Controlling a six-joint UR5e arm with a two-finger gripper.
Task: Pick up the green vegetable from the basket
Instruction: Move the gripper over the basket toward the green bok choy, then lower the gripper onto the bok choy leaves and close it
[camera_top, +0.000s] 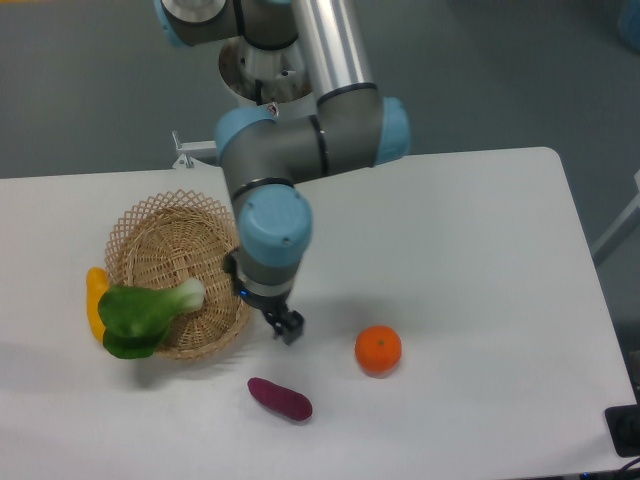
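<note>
One green vegetable (140, 315) draped over basket (170, 225) near rim, leaves overhanging. Fingers (275, 320) just right of basket; spread fully open. Risk: low approach clips rim, shoves basket, vegetable slides out.

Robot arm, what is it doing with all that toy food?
The arm's gripper hangs just right of the wicker basket, holding nothing. The green bok choy toy lies across the basket's near-left rim, leaves hanging outside, not yet picked up. A yellow vegetable sits beside it outside the basket. An orange and a purple eggplant-like piece lie on the white table.
</note>
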